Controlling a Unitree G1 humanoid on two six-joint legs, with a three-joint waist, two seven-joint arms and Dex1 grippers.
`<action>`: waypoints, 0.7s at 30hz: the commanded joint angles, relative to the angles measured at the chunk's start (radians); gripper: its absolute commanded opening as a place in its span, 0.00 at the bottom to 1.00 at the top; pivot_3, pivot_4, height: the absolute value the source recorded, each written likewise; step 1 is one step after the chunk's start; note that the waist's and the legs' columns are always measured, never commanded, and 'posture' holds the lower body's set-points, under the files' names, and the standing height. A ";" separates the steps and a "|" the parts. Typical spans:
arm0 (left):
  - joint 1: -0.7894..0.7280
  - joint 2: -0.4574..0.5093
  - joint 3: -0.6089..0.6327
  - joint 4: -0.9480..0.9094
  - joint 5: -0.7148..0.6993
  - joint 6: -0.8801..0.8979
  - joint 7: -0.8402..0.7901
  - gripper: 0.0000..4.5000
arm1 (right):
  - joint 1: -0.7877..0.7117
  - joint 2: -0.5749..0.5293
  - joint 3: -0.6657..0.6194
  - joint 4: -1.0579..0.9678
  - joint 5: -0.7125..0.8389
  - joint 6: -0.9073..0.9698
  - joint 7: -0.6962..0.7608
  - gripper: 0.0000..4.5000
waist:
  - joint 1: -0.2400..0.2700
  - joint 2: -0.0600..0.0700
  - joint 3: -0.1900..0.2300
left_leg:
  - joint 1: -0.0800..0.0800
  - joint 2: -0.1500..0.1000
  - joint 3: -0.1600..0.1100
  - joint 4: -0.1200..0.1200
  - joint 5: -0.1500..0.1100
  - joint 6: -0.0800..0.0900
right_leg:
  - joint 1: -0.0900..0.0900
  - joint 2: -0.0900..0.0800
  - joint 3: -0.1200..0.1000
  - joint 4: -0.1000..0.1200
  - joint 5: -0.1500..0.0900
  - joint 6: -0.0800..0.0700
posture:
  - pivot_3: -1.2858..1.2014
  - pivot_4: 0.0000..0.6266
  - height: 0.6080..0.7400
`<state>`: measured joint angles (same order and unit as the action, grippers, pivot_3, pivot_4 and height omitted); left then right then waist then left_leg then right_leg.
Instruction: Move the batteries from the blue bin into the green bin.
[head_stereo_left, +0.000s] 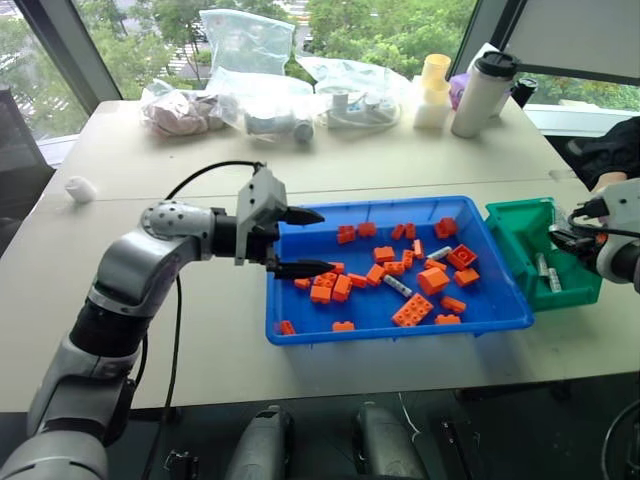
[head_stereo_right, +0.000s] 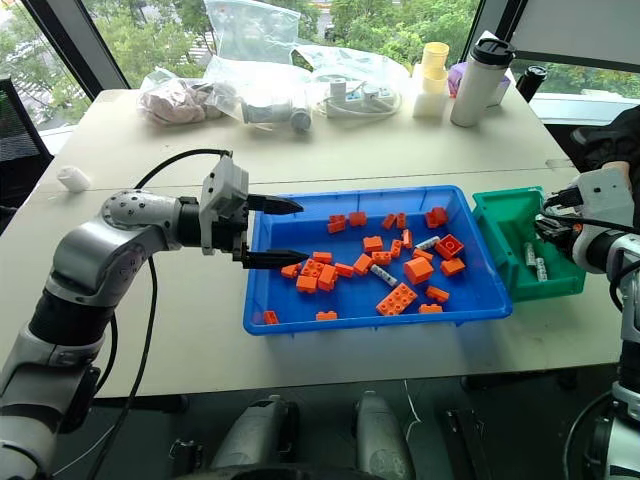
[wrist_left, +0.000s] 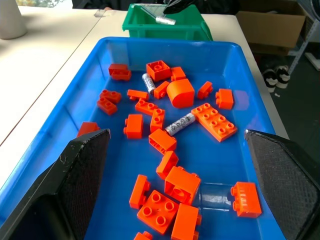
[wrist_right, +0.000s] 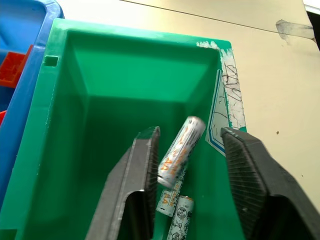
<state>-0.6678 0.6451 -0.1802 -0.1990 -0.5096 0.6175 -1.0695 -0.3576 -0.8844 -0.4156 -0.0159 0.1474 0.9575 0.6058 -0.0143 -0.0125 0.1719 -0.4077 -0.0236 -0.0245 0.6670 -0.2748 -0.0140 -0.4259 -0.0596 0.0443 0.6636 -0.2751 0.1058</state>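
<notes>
A: Where are the grippers?

B: The left gripper (head_stereo_left: 300, 242) hangs over the left end of the blue bin (head_stereo_left: 300, 330), pointing right along it, fingers spread wide with nothing between them. The right gripper (wrist_right: 190, 150) is above the green bin (wrist_right: 65, 150), which sits touching the blue bin's right end.

A: Is the right one gripping anything?

B: No. Its fingers stand apart, and a battery (wrist_right: 181, 145) is between them, tilted, touching neither as far as I can tell. It appears to be in the air above the bin floor.

A: What else is in the green bin?

B: Two more batteries (wrist_right: 177, 212) lying on the bottom, just under the tilted one, at the near right part of the bin.

A: And in the blue bin?

B: Two batteries among scattered orange bricks (wrist_left: 216, 120). One battery (wrist_left: 180, 123) lies near the middle, beside a long flat brick. The other (wrist_left: 148, 81) lies further right, close to a square brick and a rounded one.

A: Anything else on the table?

B: At the far edge, clear bags (head_stereo_left: 250, 95), a white tumbler (head_stereo_left: 480, 92) with a black lid and a yellow cup (head_stereo_left: 434, 85). A small white lump (head_stereo_left: 80, 188) sits at the far left.
</notes>
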 joint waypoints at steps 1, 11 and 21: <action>-0.004 0.010 0.021 -0.025 0.006 -0.011 -0.006 1.00 | -0.035 -0.033 -0.009 0.003 0.008 -0.036 -0.015 0.91 | 0.000 0.000 0.000 | 0.000 0.000 0.000 0.000 0.000 0.000 | 0.000 0.000 0.000 0.000 0.000 0.000 | 0.52 0.24 1.00; 0.039 0.125 0.052 -0.129 -0.031 0.051 -0.056 1.00 | -0.008 -0.041 0.107 -0.350 0.315 0.016 0.263 0.99 | -0.003 0.000 0.000 | 0.000 0.003 -0.002 -0.001 0.000 0.000 | 0.000 0.004 -0.001 0.000 0.000 0.000 | 0.52 0.24 1.00; 0.075 0.221 0.034 -0.205 0.005 0.059 -0.069 1.00 | 0.039 0.019 0.310 -0.446 0.371 0.107 0.200 0.99 | 0.002 -0.001 0.001 | 0.000 0.000 -0.002 0.001 0.000 0.000 | 0.002 0.001 -0.001 -0.001 0.000 0.000 | 0.52 0.24 1.00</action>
<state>-0.5949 0.8567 -0.1630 -0.3682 -0.5049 0.6811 -1.1408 -0.3178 -0.8716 -0.1045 -0.4204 0.4975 1.0484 0.8177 -0.0122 -0.0130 0.1727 -0.4080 -0.0232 -0.0268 0.6678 -0.2749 -0.0139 -0.4242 -0.0588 0.0433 0.6628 -0.2752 0.1058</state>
